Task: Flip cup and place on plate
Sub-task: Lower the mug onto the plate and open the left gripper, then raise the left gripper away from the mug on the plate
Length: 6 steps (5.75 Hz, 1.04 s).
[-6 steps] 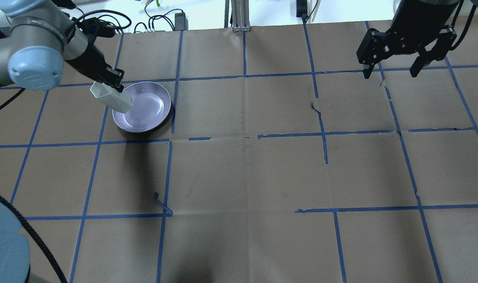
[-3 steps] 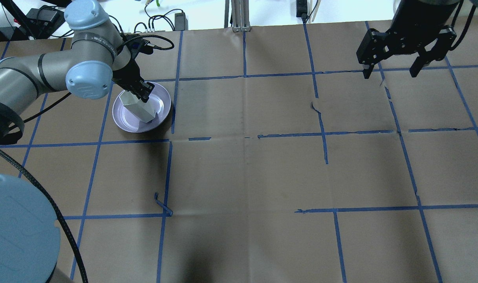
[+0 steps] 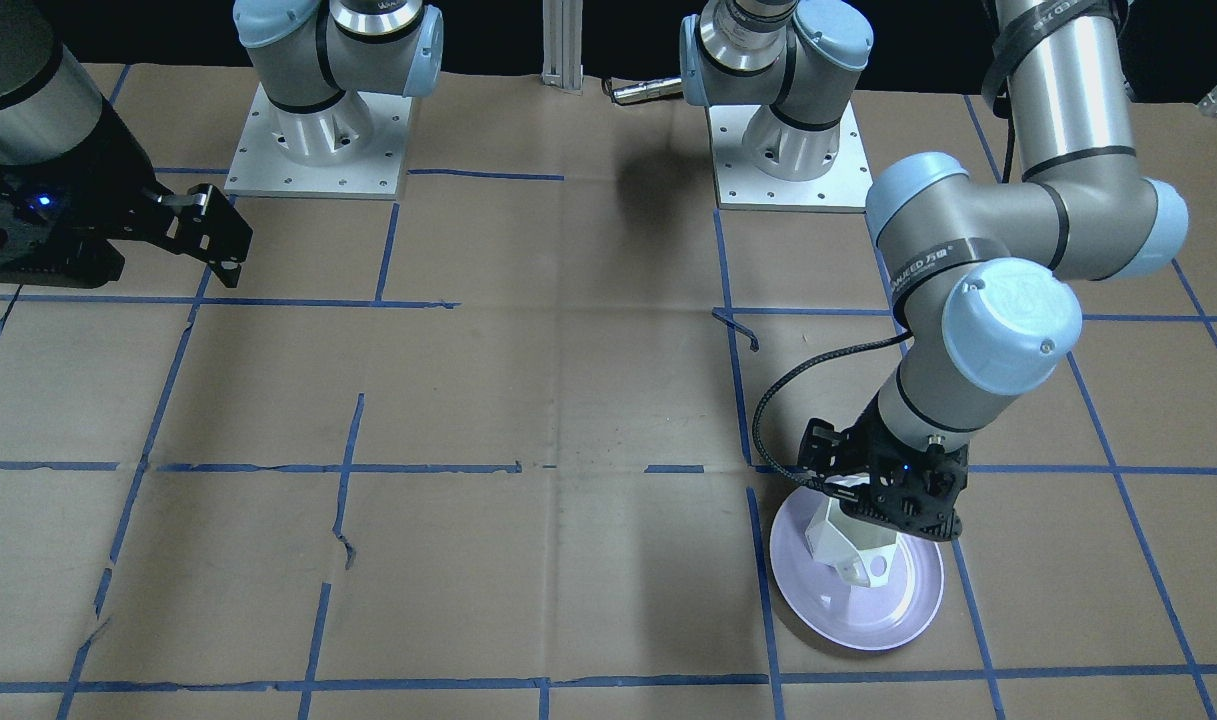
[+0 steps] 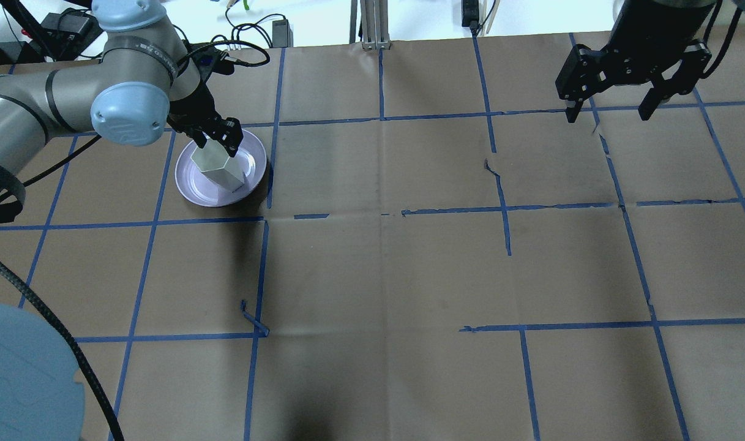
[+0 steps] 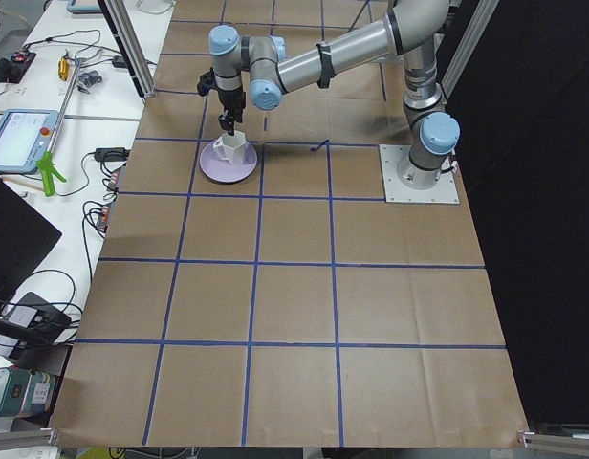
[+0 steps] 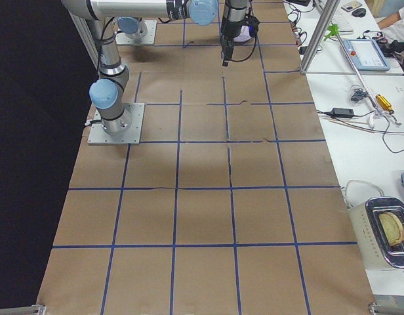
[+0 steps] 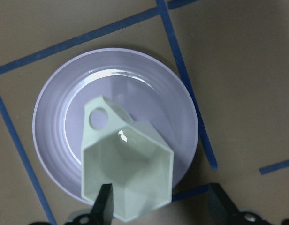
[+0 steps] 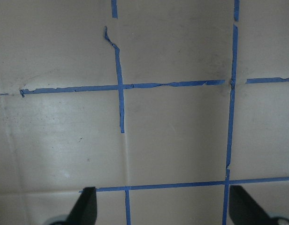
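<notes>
The white faceted cup (image 7: 130, 173) stands mouth up on the pale lavender plate (image 7: 55, 122), its handle towards the plate's middle. It also shows on the plate (image 4: 191, 184) in the overhead view (image 4: 219, 170) and in the front view (image 3: 838, 540). My left gripper (image 7: 159, 192) is right above the cup with its jaws apart. One fingertip (image 7: 106, 199) overlaps the cup's rim and the other (image 7: 217, 199) is clear of the cup. My right gripper (image 4: 611, 113) is open and empty, high over the far right of the table.
Brown paper with blue tape grid lines covers the table (image 4: 384, 263). Cables and power supplies (image 4: 256, 33) lie beyond the far edge. The arm bases (image 3: 313, 140) are bolted at the robot's side. A torn tape end (image 4: 253, 318) sticks up near the front left.
My left arm has carried the cup from beside the plate over it and turned it from tilted to mouth up on the plate. Its jaws now stand apart. The right arm has not moved.
</notes>
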Available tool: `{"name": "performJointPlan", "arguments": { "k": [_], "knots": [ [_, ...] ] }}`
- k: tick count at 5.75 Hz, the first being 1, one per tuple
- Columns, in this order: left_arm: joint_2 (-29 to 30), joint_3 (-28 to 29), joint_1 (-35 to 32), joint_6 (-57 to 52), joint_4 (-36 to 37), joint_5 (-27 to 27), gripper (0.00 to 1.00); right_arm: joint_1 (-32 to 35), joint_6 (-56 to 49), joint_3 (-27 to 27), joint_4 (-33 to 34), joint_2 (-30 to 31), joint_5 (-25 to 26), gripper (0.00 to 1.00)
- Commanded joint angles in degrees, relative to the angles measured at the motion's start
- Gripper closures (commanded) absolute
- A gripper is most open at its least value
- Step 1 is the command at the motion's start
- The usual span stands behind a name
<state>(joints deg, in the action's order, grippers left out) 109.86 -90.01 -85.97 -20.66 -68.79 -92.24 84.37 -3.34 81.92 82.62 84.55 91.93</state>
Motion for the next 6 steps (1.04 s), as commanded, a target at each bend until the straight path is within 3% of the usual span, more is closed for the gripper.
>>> {"name": "performJointPlan", "arguments": {
  "k": [1, 2, 3, 6],
  "knots": [
    [-7.26, 3.85, -2.95, 9.62, -12.17, -0.75, 0.01, 0.0, 0.0, 0.0, 0.0, 0.0, 0.0, 0.0],
    [-9.9, 7.53, -4.8, 13.07, -21.2, -0.66, 0.02, 0.0, 0.0, 0.0, 0.0, 0.0, 0.0, 0.0],
    [-14.02, 7.39, -4.99, 13.71, -23.56, -0.66, 0.02, 0.0, 0.0, 0.0, 0.0, 0.0, 0.0, 0.0],
    [-17.74, 4.05, -4.12, 14.94, -22.88, 0.12, 0.01, 0.0, 0.0, 0.0, 0.0, 0.0, 0.0, 0.0]
  ]
}}
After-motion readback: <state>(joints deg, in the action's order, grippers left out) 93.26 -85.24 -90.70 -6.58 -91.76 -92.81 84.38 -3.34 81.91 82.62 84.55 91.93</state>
